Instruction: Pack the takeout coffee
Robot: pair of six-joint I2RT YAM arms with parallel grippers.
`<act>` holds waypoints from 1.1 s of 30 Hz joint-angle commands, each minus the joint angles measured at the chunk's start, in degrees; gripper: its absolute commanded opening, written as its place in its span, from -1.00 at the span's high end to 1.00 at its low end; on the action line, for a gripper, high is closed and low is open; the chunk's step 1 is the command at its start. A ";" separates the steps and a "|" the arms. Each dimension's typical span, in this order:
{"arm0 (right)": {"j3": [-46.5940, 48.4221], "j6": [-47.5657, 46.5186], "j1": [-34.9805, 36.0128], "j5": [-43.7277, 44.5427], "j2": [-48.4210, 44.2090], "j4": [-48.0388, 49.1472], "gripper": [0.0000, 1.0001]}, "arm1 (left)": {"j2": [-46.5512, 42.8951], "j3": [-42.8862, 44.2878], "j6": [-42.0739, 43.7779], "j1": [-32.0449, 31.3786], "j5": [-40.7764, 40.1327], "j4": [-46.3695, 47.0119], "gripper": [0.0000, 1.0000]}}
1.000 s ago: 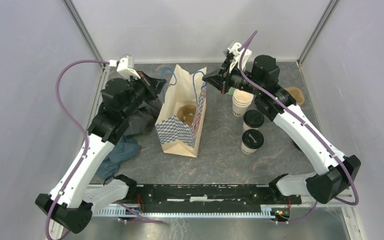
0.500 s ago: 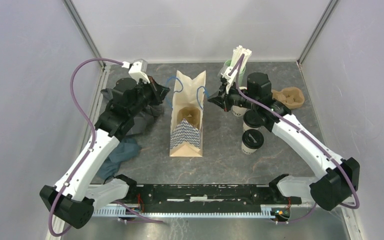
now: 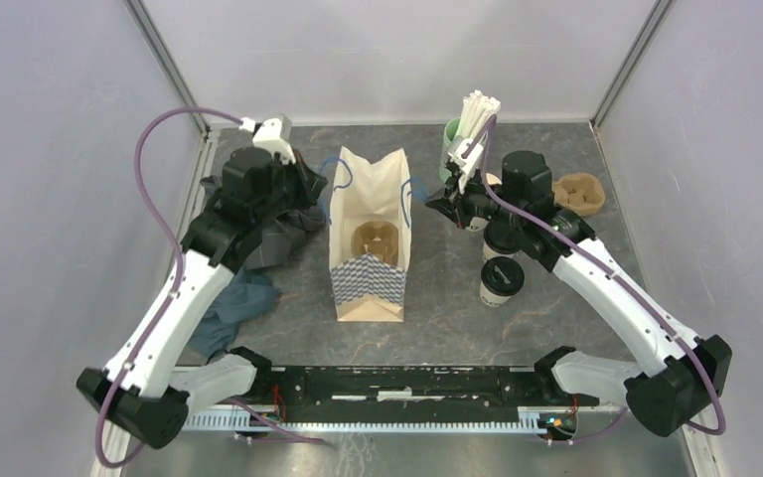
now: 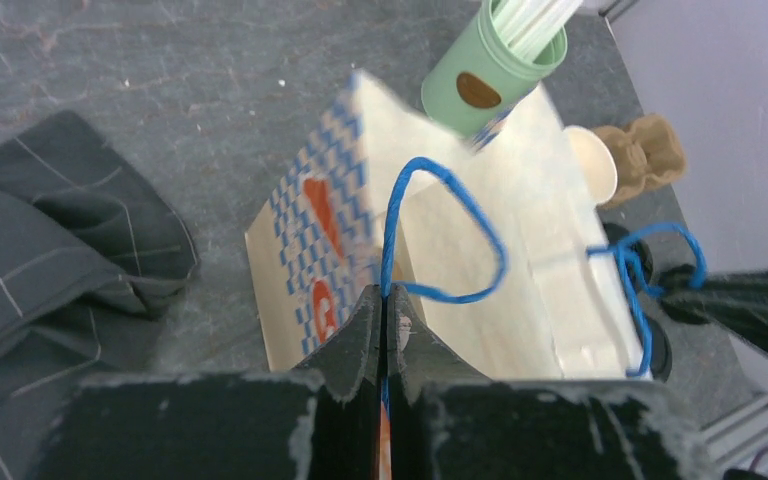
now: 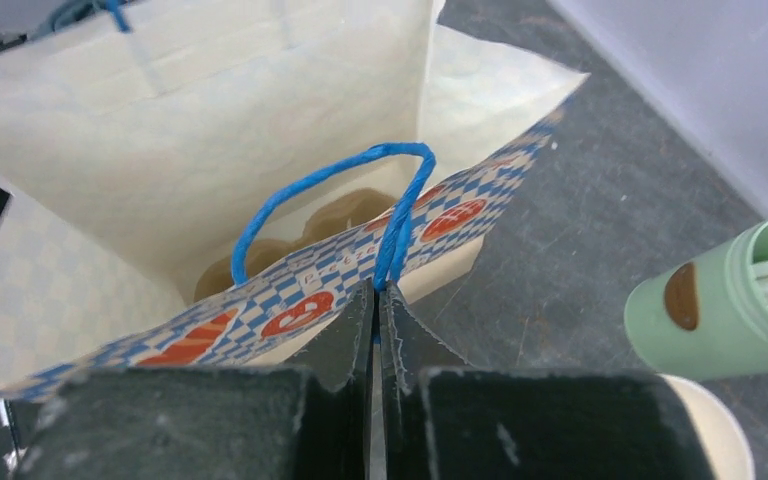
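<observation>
Top view: over the last second the paper bag (image 3: 368, 283) has swung from skewed and narrow-mouthed to square and upright, its mouth drawn wide between the left gripper (image 3: 320, 184) and the right gripper (image 3: 429, 204). The brown pulp carrier (image 3: 375, 238) shows at its bottom. The two lidded cups (image 3: 501, 278) stand on the mottled grey table (image 3: 437, 318) just right of the bag, so none is packed yet (judgement: bag now ready for loading). Left wrist: left gripper (image 4: 383, 300) pressed together, pinching the left-side handle (image 4: 440, 230), a thin twisted blue cord. The bag is matte cream paper with a blue check; a crumpled dark cloth (image 4: 50, 250) lies beside it. Right wrist: right gripper (image 5: 375, 290) likewise pinching the right-side handle (image 5: 330, 185). Moulded carrier wells are visible inside, with the smooth green straw cup (image 5: 730, 310) nearby.
</observation>
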 commanded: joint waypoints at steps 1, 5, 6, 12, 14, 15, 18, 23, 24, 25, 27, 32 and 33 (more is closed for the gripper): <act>6.08 -1.43 -0.32 1.20 0.20 -0.09 0.88 | 7.42 8.91 0.96 -0.01 -3.39 -2.29 0.96; 11.33 3.66 -0.30 8.03 1.33 -1.48 0.89 | 9.38 12.70 -0.72 -0.08 -2.95 -3.47 0.96; 12.57 4.95 -0.28 10.16 1.51 -2.04 0.69 | 9.12 12.70 -0.79 -0.04 -2.68 -3.69 0.96; 17.45 7.64 -0.27 16.78 -0.58 -7.77 -0.36 | 5.37 9.04 -2.49 -0.02 -0.60 -3.79 0.96; 15.73 7.64 -0.30 19.89 -3.55 -8.86 -0.58 | 4.09 7.16 -2.31 -0.02 0.46 -2.60 0.96; 14.00 7.64 -0.24 23.00 -5.73 -9.14 -0.66 | 3.27 5.89 -2.14 -0.01 0.39 -1.56 0.96; 8.83 11.88 -0.30 35.29 -11.52 -12.72 -0.89 | 1.49 3.60 -3.99 -0.04 -3.50 -0.48 0.96; 8.68 22.67 -0.39 52.42 -13.68 -31.09 -0.96 | 1.46 4.86 -6.53 -0.01 -5.86 -2.57 0.96; 10.61 24.67 -0.48 53.59 -13.61 -33.90 -0.96 | 1.62 5.72 -7.16 -0.01 -6.04 -3.83 0.96; 11.21 25.64 -0.45 53.02 -14.16 -34.53 -0.96 | 1.75 6.64 -8.09 -0.01 -6.49 -5.45 0.96; 9.92 26.29 -0.51 51.41 -14.28 -36.72 -0.96 | 1.42 6.82 -10.14 -0.01 -7.03 -6.81 0.96; 8.07 27.07 -0.55 46.79 -8.52 -47.85 -0.96 | -0.21 4.27 -15.02 -0.04 -5.62 -5.97 0.96; 7.85 27.06 -0.59 45.78 -7.04 -49.99 -0.96 | -0.31 4.23 -15.15 -0.02 -5.10 -5.64 0.96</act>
